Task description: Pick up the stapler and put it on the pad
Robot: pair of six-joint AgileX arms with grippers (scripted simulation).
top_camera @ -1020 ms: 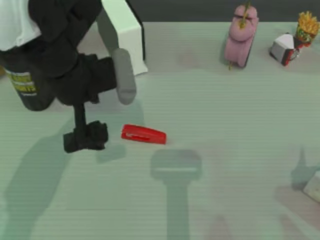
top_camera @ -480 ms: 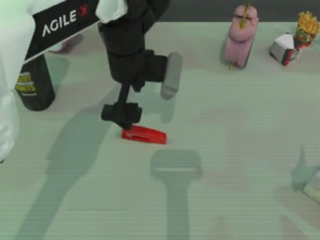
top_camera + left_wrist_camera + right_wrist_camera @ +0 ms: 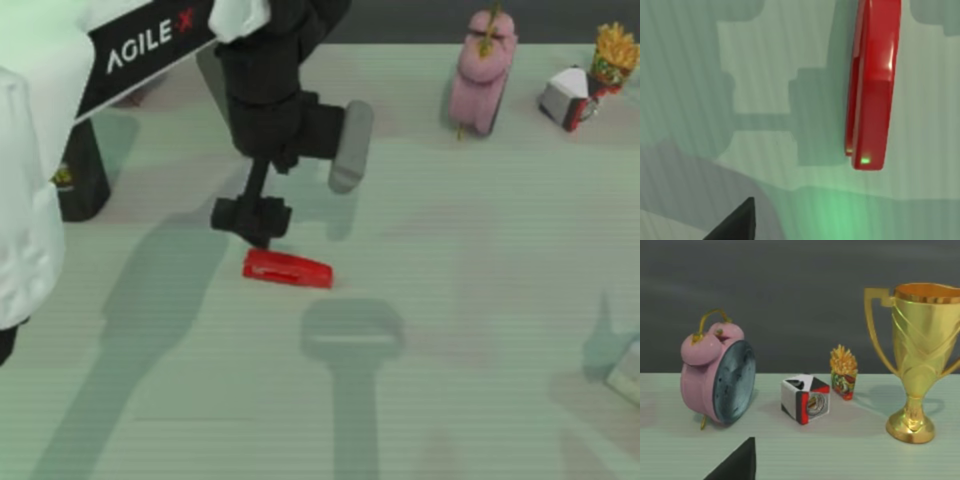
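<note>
Item: red stapler (image 3: 287,269), lying flat on the worktop (image 3: 480,300) left of centre, long axis running across the top view's left-right with a slight tilt, its left end nearest our left end effector (image 3: 252,218). That end effector hangs just beyond the stapler's left end, on the far side, not touching; whether its fingers are spread or closed we cannot tell. In the left wrist view the stapler (image 3: 874,85) fills one side, untouched, with only a dark fingertip corner showing. The left arm is by far the nearer; we judge a short shift along the long axis toward the stapler's middle is what the grasp calls for. The right end effector is not in view save for a dark fingertip corner in the right wrist view. The pad cannot be made out. Also present: black bottle (image 3: 80,180), pink alarm clock (image 3: 480,75), fries carton (image 3: 612,55), gold trophy (image 3: 920,355).
</note>
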